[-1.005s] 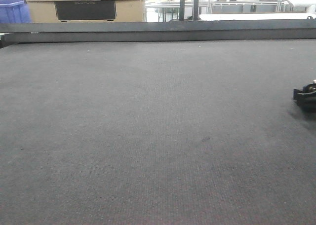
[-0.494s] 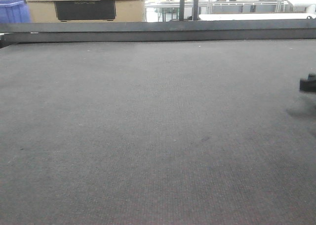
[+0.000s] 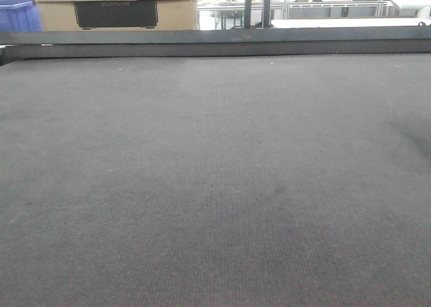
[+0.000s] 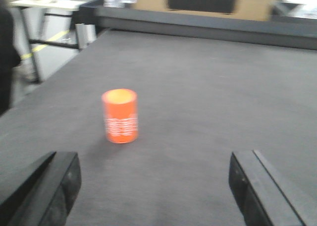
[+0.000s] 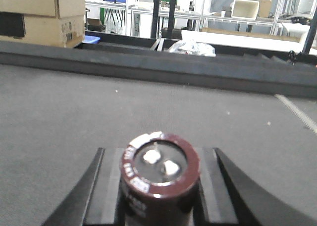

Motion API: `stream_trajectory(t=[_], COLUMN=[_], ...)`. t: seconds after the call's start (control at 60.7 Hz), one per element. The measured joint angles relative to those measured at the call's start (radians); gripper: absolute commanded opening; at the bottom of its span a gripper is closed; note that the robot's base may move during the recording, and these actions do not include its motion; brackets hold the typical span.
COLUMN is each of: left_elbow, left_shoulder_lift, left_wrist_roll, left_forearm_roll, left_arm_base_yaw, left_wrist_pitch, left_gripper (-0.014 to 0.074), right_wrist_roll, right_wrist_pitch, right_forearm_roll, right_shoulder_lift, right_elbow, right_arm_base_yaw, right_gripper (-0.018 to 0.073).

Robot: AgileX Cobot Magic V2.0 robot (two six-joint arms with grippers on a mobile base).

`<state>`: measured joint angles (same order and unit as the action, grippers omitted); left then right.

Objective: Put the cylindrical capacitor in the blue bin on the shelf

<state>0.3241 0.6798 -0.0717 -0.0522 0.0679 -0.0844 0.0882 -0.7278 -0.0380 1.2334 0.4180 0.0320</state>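
Observation:
In the right wrist view the cylindrical capacitor (image 5: 159, 172), a dark cylinder with a maroon rim and two pale terminals on top, stands upright between my fingers. My right gripper (image 5: 159, 159) is shut on it, held above the dark grey mat (image 5: 59, 112). In the left wrist view my left gripper (image 4: 153, 179) is wide open with only mat between its black fingers (image 4: 54, 186). The front view shows neither gripper. The shelf is out of view.
An orange cylinder (image 4: 120, 116) with white print stands on the mat ahead-left of my left gripper. A raised dark rail (image 3: 215, 43) borders the table's far edge. Behind it are cardboard boxes (image 3: 114, 7), a blue crate (image 3: 15, 14) and white tables.
The black right gripper seen at the right edge of the front view has slid out of that view to the right; only a faint shadow stays there.

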Motion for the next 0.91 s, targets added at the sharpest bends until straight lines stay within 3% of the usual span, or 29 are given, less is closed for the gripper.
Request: stream_trajectory(t=[0.165,0.28,0.362,0.609,0.741,0.906], left_elbow=[-0.007,0.004,0.036,0.202,0.287,0.379], left_shoulder_lift=[0.226,0.445,0.558,0.877,0.989,1.1], left_wrist_roll=[0.0,0.0,0.0,0.0,0.0,0.0], left_forearm_roll=[0.004,0.015,0.015,0.059,0.118,0.127], left_arm_base_yaw=[0.013,0.013,0.013,0.013,0.013,0.013], left_wrist_pitch=[-0.27,-0.463,-0.538,-0.635,-0.641,-0.641], left_gripper=[0.0603,0.0602,0.0602,0.0602,0.0602,0.0601], right_wrist_roll=[0.0,0.0,0.0,0.0,0.0,0.0], right_wrist_pitch=[0.109,0.149,0.171,0.218,0.224,0.227], right_forearm_roll=[0.002,0.004,0.004,0.004,0.004,0.004], right_shoulder_lift=[-0.136,-0.193,-0.219,-0.246,-0.248,-0.248], right_elbow=[0.0,0.0,0.0,0.0,0.0,0.0], right_arm_base_yaw=[0.0,0.0,0.0,0.0,0.0,0.0], right_gripper=[-0.0154,-0.0154,-0.0154,-0.0154,-0.0154,-0.0154])
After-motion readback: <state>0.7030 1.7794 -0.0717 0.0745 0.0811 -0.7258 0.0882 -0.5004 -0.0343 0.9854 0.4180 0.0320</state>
